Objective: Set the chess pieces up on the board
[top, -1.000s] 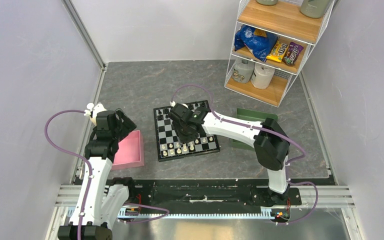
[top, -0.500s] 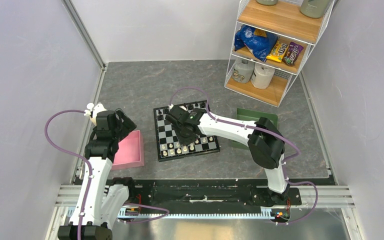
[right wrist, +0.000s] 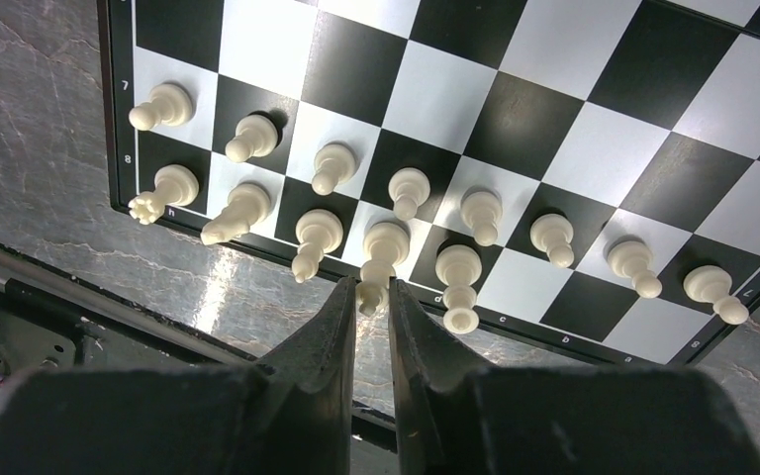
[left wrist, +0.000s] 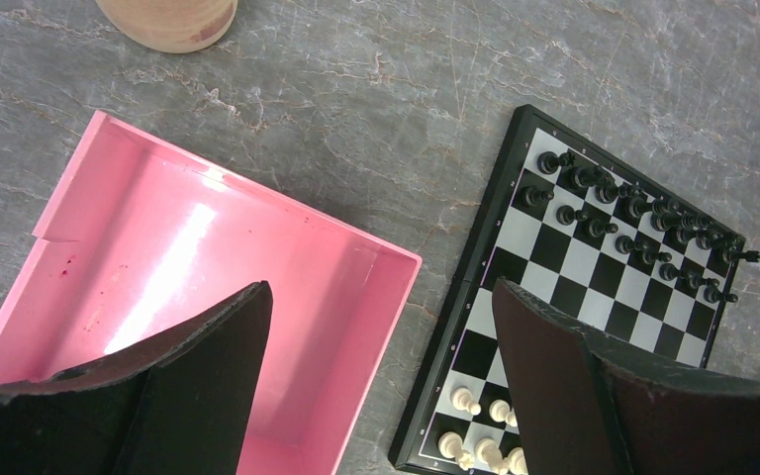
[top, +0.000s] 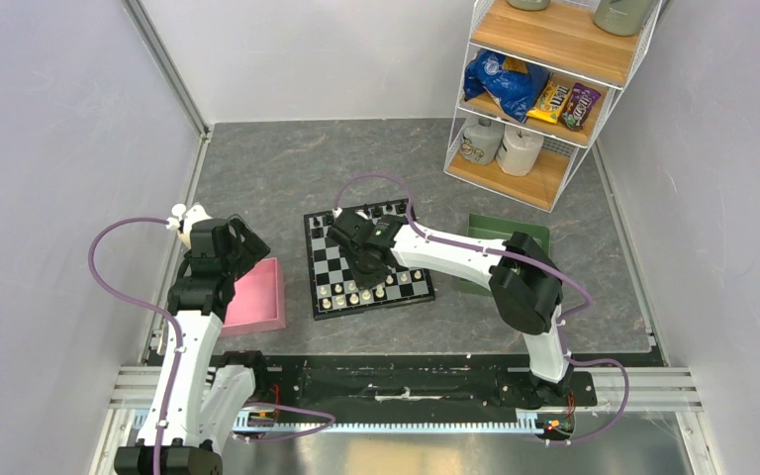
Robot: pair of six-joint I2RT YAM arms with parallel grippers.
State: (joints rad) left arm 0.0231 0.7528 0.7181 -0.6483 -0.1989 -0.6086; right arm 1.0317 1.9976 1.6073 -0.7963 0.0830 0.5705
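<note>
the right gripper [right wrist: 371,293] hangs over the near edge of the board [right wrist: 544,119], its fingers almost together and seemingly pinched on the head of a tall white piece [right wrist: 384,242] in the back row, with other white pieces [right wrist: 408,188] close on both sides. the left gripper [left wrist: 378,297] holds nothing; its fingers stand wide apart above the pink tray [left wrist: 208,257], just left of the board. to do this step well, i'd keep the piece upright, seat its base in the middle of its square, then open only slightly and lift straight up, since any sideways drift would likely tip a neighbour. three back-row squares beside it are bare, so more white pieces look due. the fingers hide the piece's crown, so its kind and whether its base rests on the board are unclear. from above the arm covers mid-board; the black pieces [left wrist: 633,213] stand along the far side
</note>
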